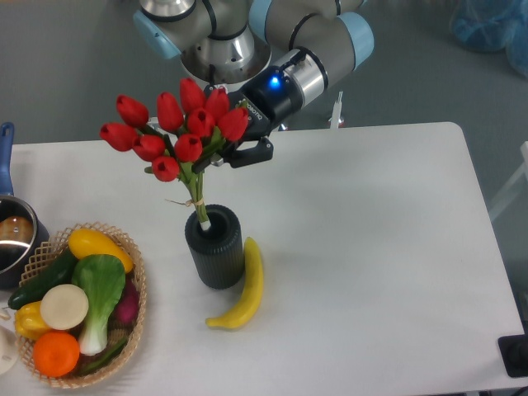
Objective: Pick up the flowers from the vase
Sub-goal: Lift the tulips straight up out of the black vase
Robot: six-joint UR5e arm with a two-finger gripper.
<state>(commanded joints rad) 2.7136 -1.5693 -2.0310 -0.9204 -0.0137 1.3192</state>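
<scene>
The black two-finger end effector (233,148), blue light glowing on its silver wrist, is clamped on the bunch of red closed tulip buds with green stems (176,132), gripping just under the heads at the bunch's three o'clock side. The bunch tilts toward ten o'clock, glossy and plastic-looking, its stems bound with a thin tie. Only the pale stem tips sit inside the round mouth of the short, dark, vertically ribbed cylindrical vase (216,247), which stands upright on the smooth white bench (379,247). Touching the vase at its four o'clock lies a curved, smooth yellow banana (244,288). Off at eight o'clock from the vase, a woven wicker basket (136,318) holds rounded vegetables and fruit. At the far nine o'clock edge, a metal pot with a blue handle (10,235) is partly cut off.
</scene>
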